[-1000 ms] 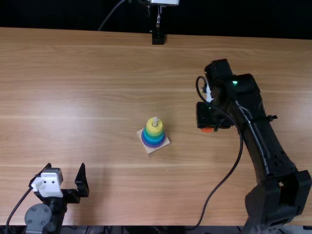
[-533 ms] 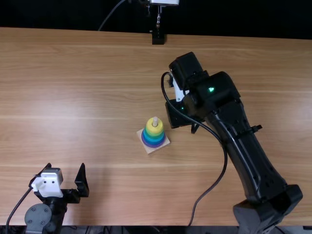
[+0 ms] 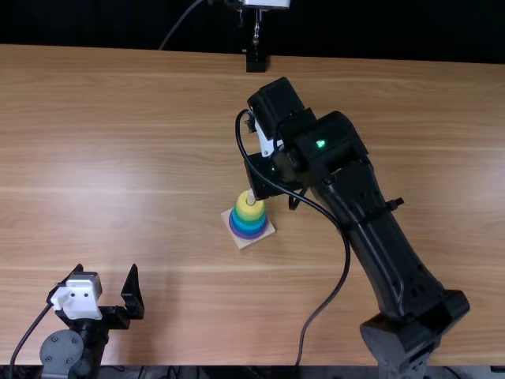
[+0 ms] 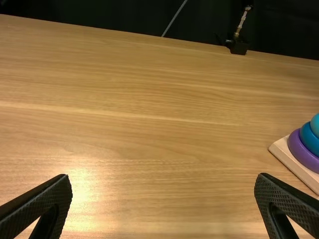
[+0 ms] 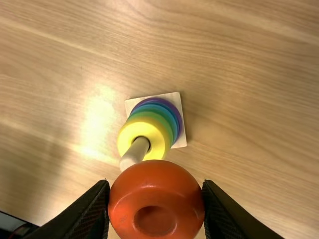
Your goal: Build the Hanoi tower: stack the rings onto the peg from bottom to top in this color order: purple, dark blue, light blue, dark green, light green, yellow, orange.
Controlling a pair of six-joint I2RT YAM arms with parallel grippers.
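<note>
In the top view my right gripper [image 3: 272,175] hangs just behind the ring stack, its fingertips hidden under the arm. The right wrist view has my right gripper [image 5: 155,204] shut on the orange ring [image 5: 154,194], held close to the peg [image 5: 135,151]. The yellow ring [image 5: 149,130] tops the stack, with green, blue and purple [image 5: 174,110] below on the square wooden base [image 5: 175,99]. At the top view's lower left, my left gripper [image 3: 108,292] stands open and away from the stack; the left wrist view shows my left gripper [image 4: 163,181] with fingers wide apart.
Wooden table [image 3: 142,158] surrounds the stack. A black stand [image 3: 256,60] is at the far edge. The right arm's cable [image 3: 338,292] loops down toward the near edge.
My right gripper has moved left across the table to the stack, carrying the orange ring from the right side. The left arm and the stack have stayed put.
</note>
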